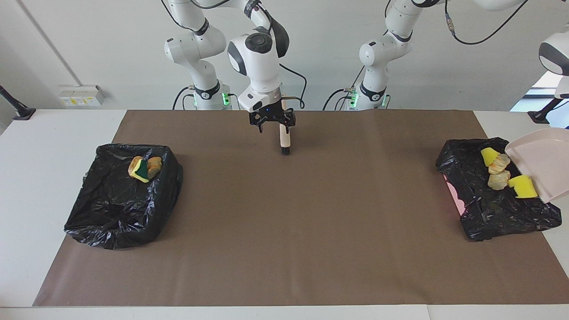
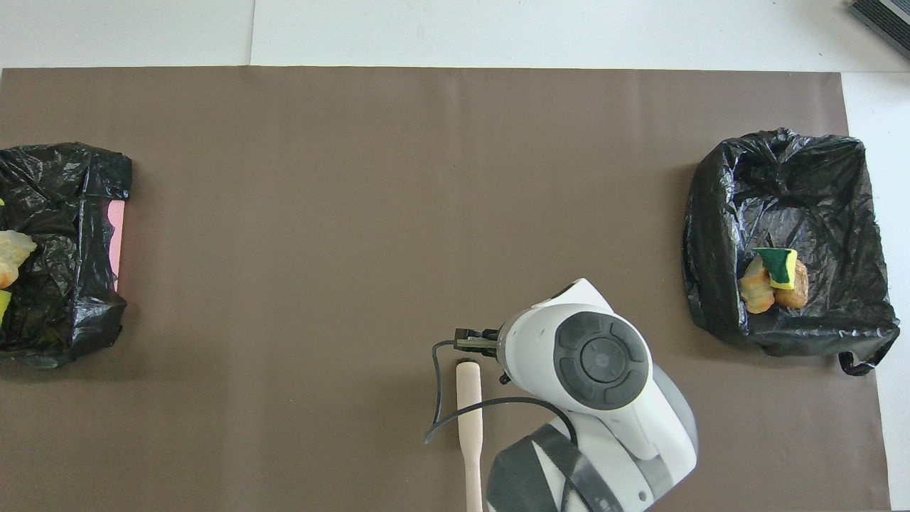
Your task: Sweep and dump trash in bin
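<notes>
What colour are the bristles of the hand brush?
Black; the bristles show best in the facing view.

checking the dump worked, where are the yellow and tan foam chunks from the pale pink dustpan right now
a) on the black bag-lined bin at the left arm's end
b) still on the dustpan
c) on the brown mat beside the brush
a: the yellow and tan foam chunks lie on the black bag-lined bin, while the tilted pale pink dustpan beside them is bare.

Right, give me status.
Right gripper open by brush. Left gripper out of view, dustpan tipped over bin. Trash in bin. Nothing in the way.
</notes>
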Robot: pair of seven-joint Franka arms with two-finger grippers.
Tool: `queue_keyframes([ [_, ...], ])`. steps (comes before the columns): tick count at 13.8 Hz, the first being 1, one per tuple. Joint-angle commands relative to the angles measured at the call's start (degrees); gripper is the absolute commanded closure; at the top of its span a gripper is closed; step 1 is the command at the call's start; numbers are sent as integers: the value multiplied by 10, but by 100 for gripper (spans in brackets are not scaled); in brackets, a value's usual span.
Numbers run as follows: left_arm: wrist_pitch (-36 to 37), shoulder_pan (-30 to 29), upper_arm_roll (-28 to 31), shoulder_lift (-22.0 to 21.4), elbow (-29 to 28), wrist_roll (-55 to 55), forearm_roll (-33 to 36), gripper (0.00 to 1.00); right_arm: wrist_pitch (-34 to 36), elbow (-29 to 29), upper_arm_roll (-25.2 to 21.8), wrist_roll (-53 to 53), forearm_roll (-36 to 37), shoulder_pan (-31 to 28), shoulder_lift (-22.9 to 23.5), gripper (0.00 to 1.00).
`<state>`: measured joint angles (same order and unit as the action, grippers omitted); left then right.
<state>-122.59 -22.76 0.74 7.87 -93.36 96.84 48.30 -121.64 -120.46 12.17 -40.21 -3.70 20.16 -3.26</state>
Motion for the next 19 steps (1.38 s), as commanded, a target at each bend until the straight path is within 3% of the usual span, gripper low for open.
queue_keyframes([
  [1,11,13,3,-27,-7,-10,53,100,17,36,7,13,21,-57,6,0],
  [4,58,31,-4,-62,-4,-16,22,100,68,94,4,42,22,-112,-2,0],
  [8,176,69,-6,-92,-18,-102,-153,100,174,197,3,108,26,-172,-5,0],
  [10,204,103,-6,-107,-44,-183,-224,100,205,225,3,109,64,-180,-6,0],
  [14,248,202,-6,-104,-74,-403,-315,100,284,293,-4,144,73,-217,-6,0],
  [19,234,335,-6,-63,-82,-693,-418,100,358,347,-64,231,73,-222,-17,0],
])
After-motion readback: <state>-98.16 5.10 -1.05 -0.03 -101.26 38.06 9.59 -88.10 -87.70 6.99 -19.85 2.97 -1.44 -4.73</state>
